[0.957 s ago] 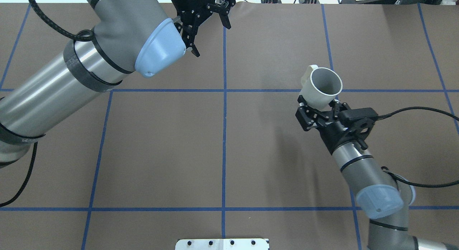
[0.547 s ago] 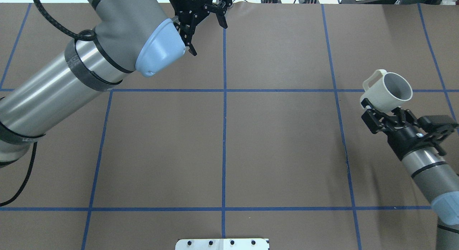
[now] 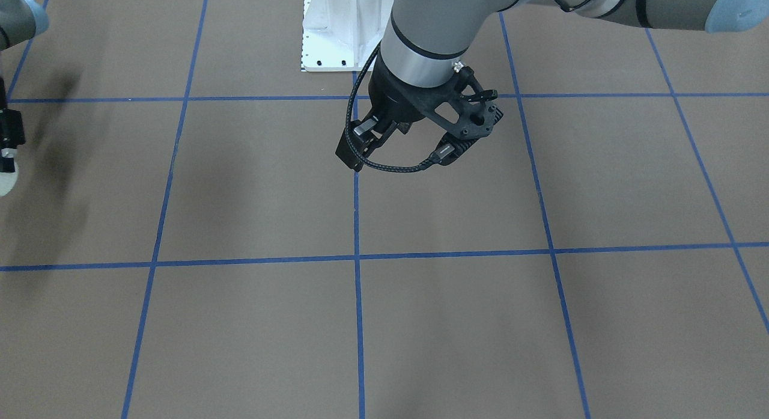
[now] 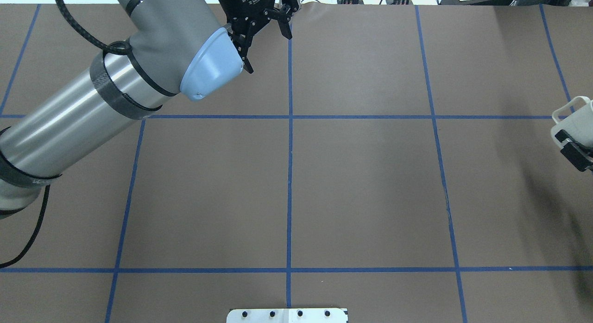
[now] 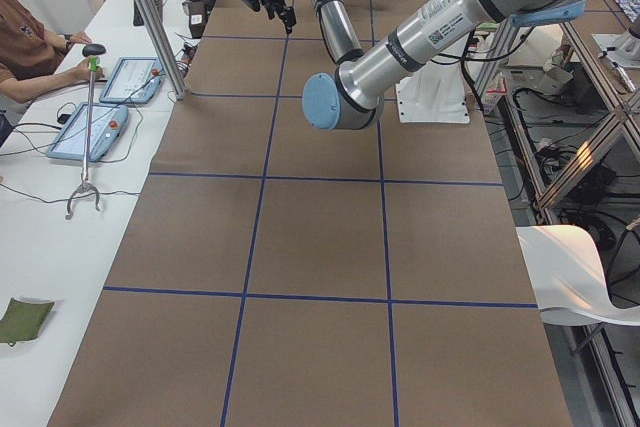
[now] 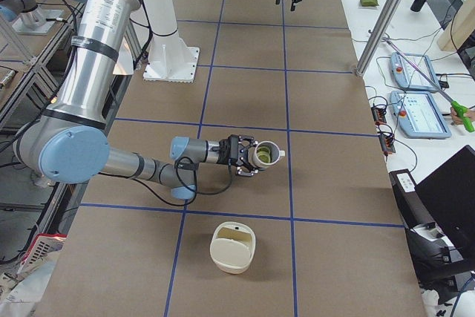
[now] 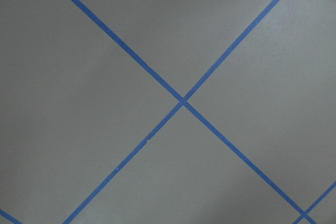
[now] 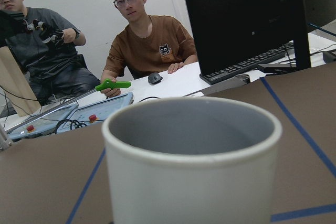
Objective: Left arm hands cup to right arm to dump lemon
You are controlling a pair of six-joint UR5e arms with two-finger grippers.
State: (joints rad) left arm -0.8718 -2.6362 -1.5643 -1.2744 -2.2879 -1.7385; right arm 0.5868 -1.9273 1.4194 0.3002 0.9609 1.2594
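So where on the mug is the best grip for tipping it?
The round wall below the rim, from the side opposite the handle, as the right gripper holds the mug now: that keeps its mouth and the lemon slices clear.

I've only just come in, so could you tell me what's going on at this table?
The right arm holds the cup in its jaws above the right end of the table. Yellow-green lemon shows inside the cup, so nothing is dumped yet. A cream container sits on the table nearby. The left arm is off at the far middle, jaws open and empty.
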